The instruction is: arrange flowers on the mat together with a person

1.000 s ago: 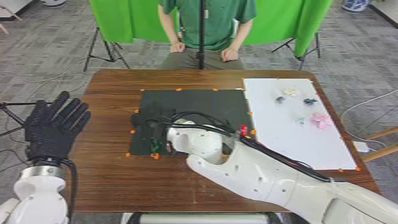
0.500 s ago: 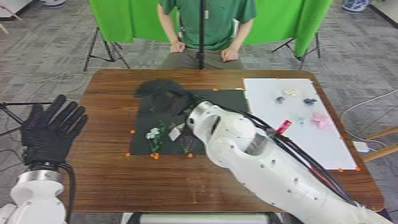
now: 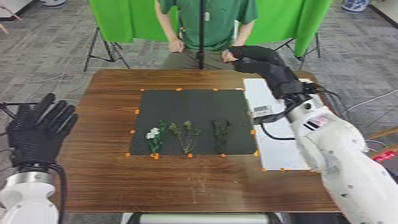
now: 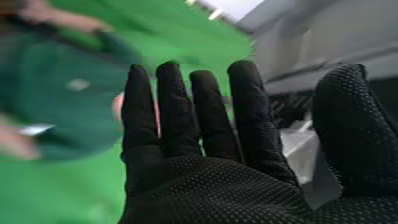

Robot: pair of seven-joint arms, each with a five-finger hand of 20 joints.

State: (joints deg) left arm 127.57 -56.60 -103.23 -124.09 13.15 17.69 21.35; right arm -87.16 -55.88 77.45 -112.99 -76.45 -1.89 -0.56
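Moved since the earlier frame: the right hand (image 3: 259, 59), from the dark mat's (image 3: 191, 107) 11 o'clock edge to the table's (image 3: 111, 175) 1 o'clock edge. Left hand (image 3: 37, 131), off 9 o'clock, was partly open, empty. White-flowered stem (image 3: 153, 134) lay at the mat's 7 o'clock, pale sprigs (image 3: 187, 134) at 6, green sprig (image 3: 222, 131) at 5. Right hand's (image 4: 213, 185) fingers stood straight, holding nothing.
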